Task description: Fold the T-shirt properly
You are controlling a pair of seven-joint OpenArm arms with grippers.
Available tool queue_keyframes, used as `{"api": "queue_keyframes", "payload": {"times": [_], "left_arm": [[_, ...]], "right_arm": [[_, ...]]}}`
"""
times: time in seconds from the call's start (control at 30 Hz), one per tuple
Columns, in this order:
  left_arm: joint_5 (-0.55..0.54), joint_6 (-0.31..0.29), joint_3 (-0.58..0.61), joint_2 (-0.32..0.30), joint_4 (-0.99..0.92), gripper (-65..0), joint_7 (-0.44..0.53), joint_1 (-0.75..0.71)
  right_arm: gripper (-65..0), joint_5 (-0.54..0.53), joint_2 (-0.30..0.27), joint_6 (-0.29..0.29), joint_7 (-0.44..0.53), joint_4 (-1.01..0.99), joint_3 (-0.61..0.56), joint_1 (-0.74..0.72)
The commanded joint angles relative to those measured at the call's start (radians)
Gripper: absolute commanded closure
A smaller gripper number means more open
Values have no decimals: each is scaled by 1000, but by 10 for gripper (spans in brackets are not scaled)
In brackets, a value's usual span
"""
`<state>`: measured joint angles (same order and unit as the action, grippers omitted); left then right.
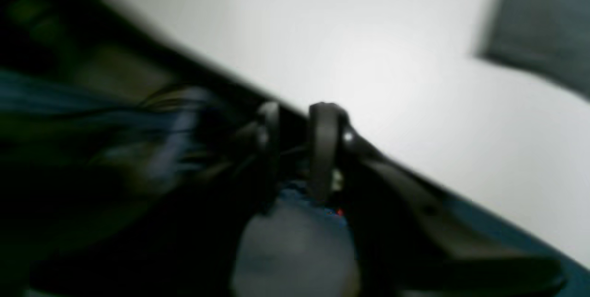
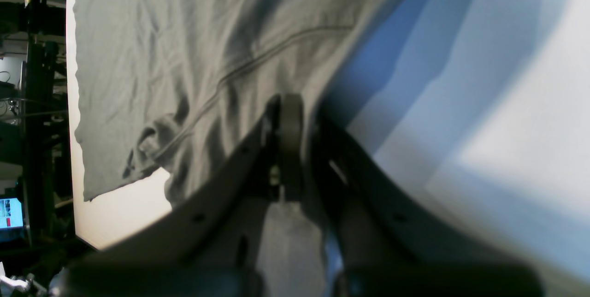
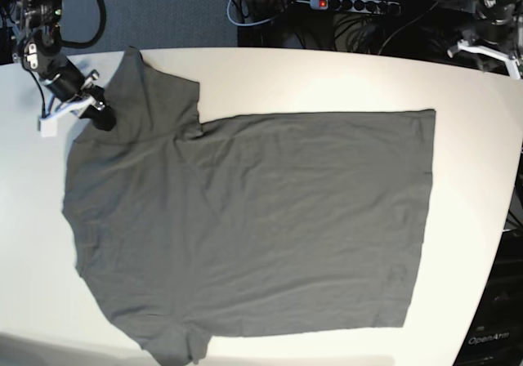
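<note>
Left wrist view wholly smeared by blur; left gripper [image 1: 295,149] shows only as dark shapes, gap between fingers unreadable. T-shirt [image 1: 544,20] there just blurred grey patch cut by top-right corner. Base view: lower sleeve of T-shirt [image 3: 245,227] cut by bottom edge; left arm mostly outside frame at upper right. Right wrist view: fabric under right gripper [image 2: 288,145] hidden by fingers.

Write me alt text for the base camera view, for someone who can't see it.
A dark grey T-shirt lies spread nearly flat on a white table, hem to the right and collar end to the left. The right end effector pinches the shirt's upper left edge near a sleeve. The left arm sits at the upper right, off the cloth.
</note>
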<state>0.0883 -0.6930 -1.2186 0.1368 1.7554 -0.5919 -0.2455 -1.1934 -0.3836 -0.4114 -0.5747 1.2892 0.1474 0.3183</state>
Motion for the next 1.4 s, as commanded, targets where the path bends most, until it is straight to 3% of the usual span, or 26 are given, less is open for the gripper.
{"api": "queue_keyframes", "payload": {"times": [0.0, 0.13, 0.2, 0.27, 0.47, 0.63, 0.9, 1.37], "left_arm": [[24, -5, 1, -4, 18, -74, 28, 22], [147, -5, 0, -1, 2, -71, 39, 59], [135, -5, -2, -6, -32, -66, 40, 62], [120, -5, 3, -9, -73, -10, 40, 62], [127, -5, 27, -33, -145, -16, 60, 71], [67, -5, 30, -30, -139, -17, 66, 59], [43, -5, -16, -38, -116, -170, -27, 70], [41, -5, 27, -30, -74, -167, -26, 64]], "right_arm": [[-3, -3, -1, -4, -15, 10, -1, -1], [-3, 5, 2, -4, -15, 8, -1, -3], [-3, 5, 2, -4, -15, 10, -1, -3], [-3, 5, 2, -4, -15, 10, -1, -3], [-3, 5, 2, -4, -15, 5, -1, -5], [-3, 5, -1, -4, -15, 5, -2, -8], [-3, 7, -4, -4, -14, 7, -2, -8], [-3, 7, -4, -4, -15, 10, -2, -9]]}}
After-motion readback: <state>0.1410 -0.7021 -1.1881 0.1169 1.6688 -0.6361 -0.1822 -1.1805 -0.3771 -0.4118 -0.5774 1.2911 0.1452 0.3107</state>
